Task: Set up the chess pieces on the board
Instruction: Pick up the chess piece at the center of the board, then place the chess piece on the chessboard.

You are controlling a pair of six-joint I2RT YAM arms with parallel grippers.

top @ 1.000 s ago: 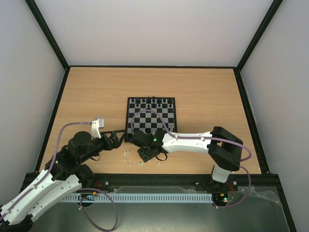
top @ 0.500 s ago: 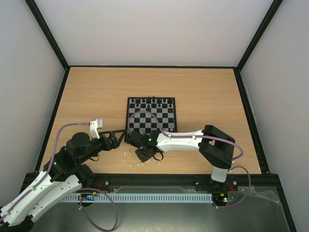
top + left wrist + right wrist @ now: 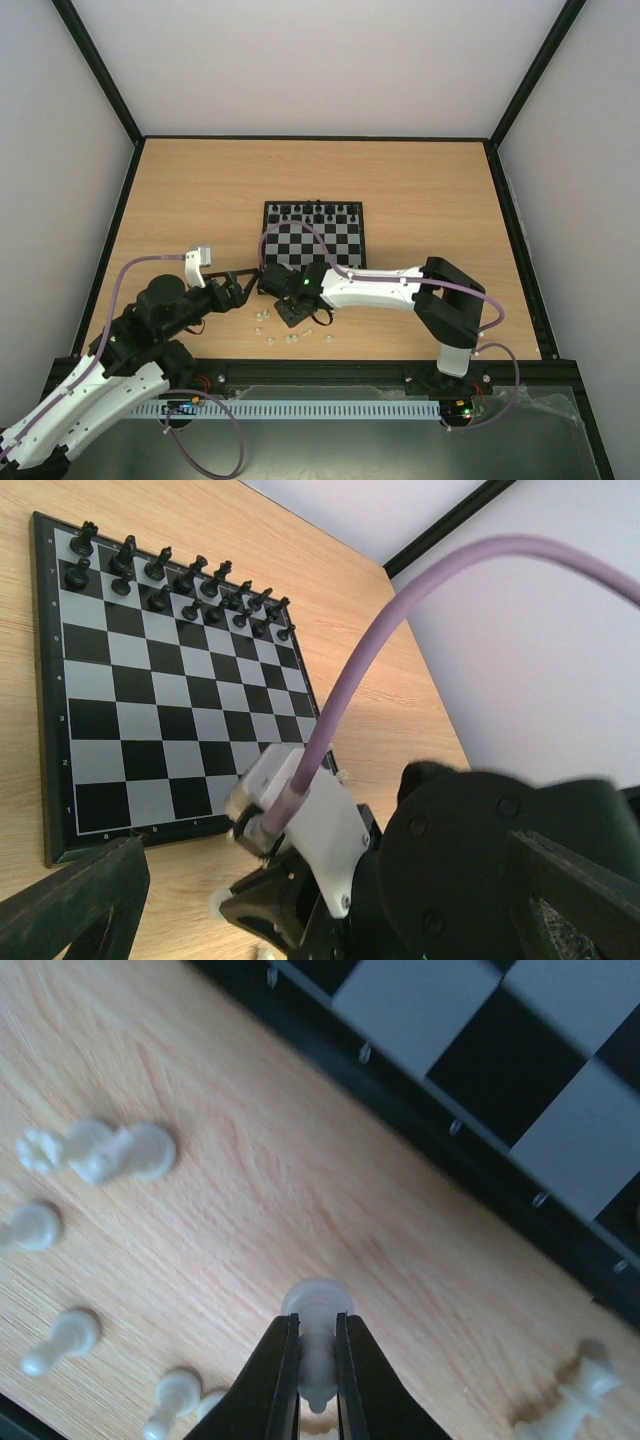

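Since a second ago, the right arm's wrist has been carried left along the near edge of the board [image 3: 313,250], and its jaws have been brought together. The right gripper [image 3: 317,1338] is now clamped on a single white piece [image 3: 317,1305], which is pinched between the two dark fingers just off the board's black border, over bare wood. Whether the piece is lifted off the wood cannot be told. The right arm is stretched low and leftward across the table [image 3: 200,200], its elbow folded at the right.

The left gripper [image 3: 248,284] is held wide apart beside the board's near-left corner, with nothing between its fingers.

The loose white pieces [image 3: 270,340] are scattered on the wood between the board and the table's near edge, nearly all of them standing upright and one lying on its side. The black pieces [image 3: 170,580] are ranked along the far two rows. The near rows are seen unoccupied, and open wood is left on the far, left and right sides of the board.
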